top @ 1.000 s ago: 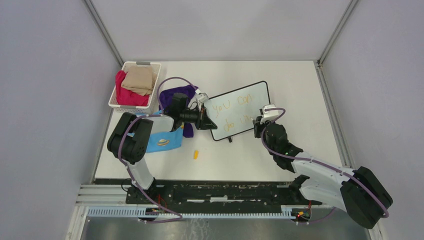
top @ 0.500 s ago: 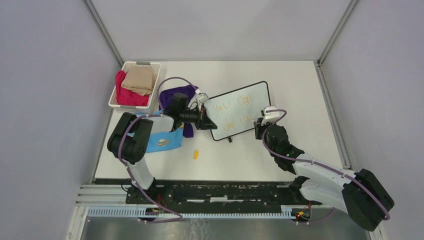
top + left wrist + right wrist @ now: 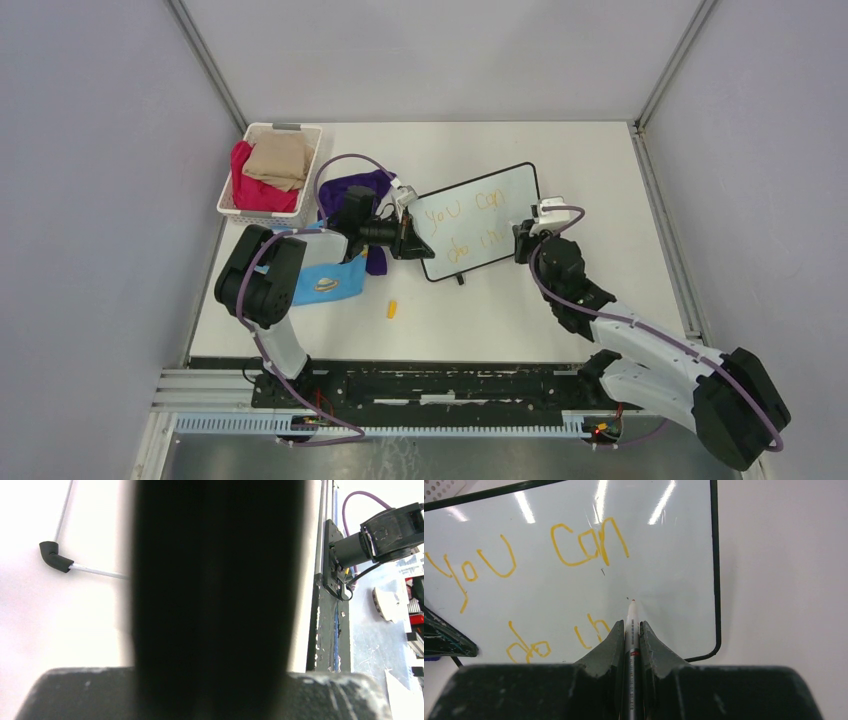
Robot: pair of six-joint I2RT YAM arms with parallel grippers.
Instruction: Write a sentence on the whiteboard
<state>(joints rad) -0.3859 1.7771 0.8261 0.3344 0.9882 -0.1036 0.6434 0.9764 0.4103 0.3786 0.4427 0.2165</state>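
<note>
The whiteboard (image 3: pixel 505 200) lies tilted in the middle of the table, black-framed, and fills the right wrist view (image 3: pixel 664 555). The sentence (image 3: pixel 600 547) in yellow reads "You Can" with "do th" below it. My right gripper (image 3: pixel 632 625) is shut on a thin marker (image 3: pixel 632 642). Its tip hovers over bare board to the right of the "th". My left gripper (image 3: pixel 411 240) is shut on the board's left edge. A dark, blurred shape (image 3: pixel 215 600) blocks most of the left wrist view.
A white basket (image 3: pixel 232 205) of red and tan cloth stands at the far left. A purple cloth (image 3: pixel 355 188) and a blue cloth (image 3: pixel 325 282) lie beside the left arm. A small yellow cap (image 3: pixel 393 309) rests on the table in front of the board.
My right gripper has lifted a little, with the marker still in it. The left arm and the board have not moved.
</note>
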